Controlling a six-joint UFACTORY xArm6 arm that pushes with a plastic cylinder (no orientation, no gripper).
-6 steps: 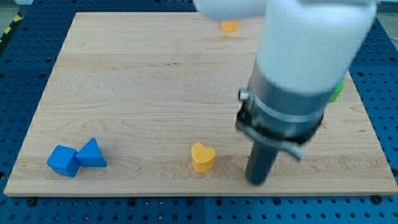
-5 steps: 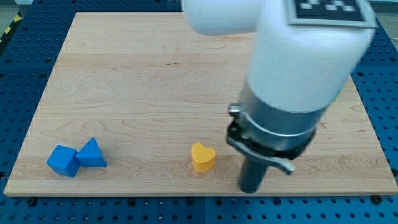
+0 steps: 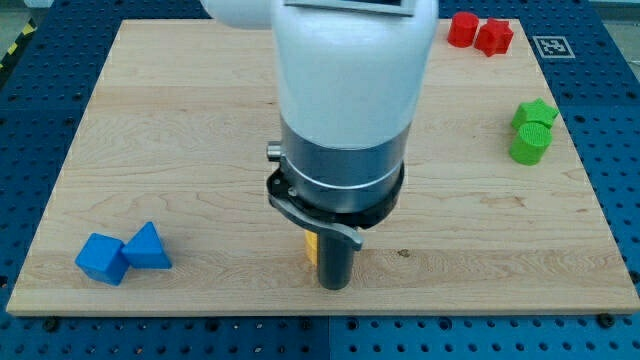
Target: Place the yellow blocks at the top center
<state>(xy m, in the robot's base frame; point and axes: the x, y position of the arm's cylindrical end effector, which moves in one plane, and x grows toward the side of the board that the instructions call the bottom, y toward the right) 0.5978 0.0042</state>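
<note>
Shifting left | my tip (image 3: 334, 286) now hides yellow block (image 3: 311, 249)

pale wooden board (image 3: 200, 120) with visible grain, smooth matt; dark matt rod, my tip (image 3: 335, 287); glossy white plastic arm housing (image 3: 350, 70) over grey metal collar (image 3: 338, 170); blue perforated metal table (image 3: 30, 110); matt plastic blue blocks (image 3: 122, 253)

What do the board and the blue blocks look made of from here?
The board looks like pale wood, matte, with visible grain lines and a small dark knot. The blue blocks look like moulded plastic or painted wood: flat, even colour, soft sheen, no grain showing. I cannot tell which.
</note>
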